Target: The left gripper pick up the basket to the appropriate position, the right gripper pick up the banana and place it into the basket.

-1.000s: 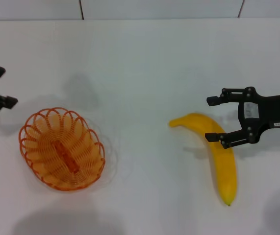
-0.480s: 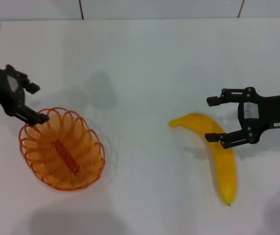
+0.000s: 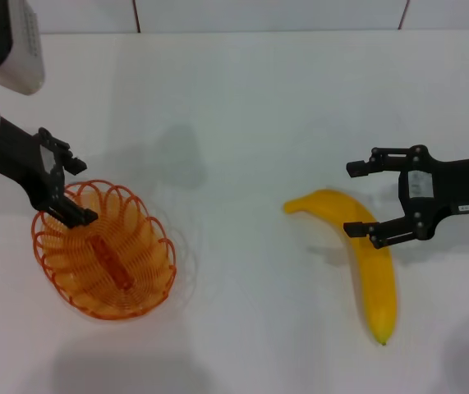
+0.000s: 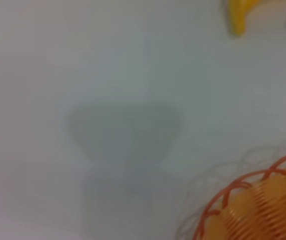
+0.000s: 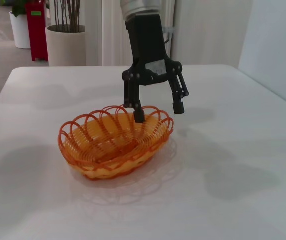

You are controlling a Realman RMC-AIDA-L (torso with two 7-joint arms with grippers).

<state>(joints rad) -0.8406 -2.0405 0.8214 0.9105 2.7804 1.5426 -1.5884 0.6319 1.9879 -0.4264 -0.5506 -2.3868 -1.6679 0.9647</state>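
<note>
The orange wire basket (image 3: 127,254) sits on the white table at the left. My left gripper (image 3: 80,191) is open at its far-left rim. In the right wrist view the left gripper (image 5: 159,114) has one finger (image 5: 137,114) inside the basket (image 5: 107,150) rim and the other outside it. The yellow banana (image 3: 370,275) lies at the right. Beside its upper curve my right gripper (image 3: 351,199) stands open, its nearer finger (image 3: 365,231) over the banana. The left wrist view shows a piece of basket rim (image 4: 233,192) and the banana tip (image 4: 239,17).
White table (image 3: 242,123) runs between basket and banana and back to a tiled wall. In the right wrist view a pale planter (image 5: 65,47) and a red object (image 5: 36,30) stand on the floor beyond the table's far edge.
My left arm has swung in from the left edge to the basket and brought its open fingers over the rim. The right gripper, banana and basket have not moved.
</note>
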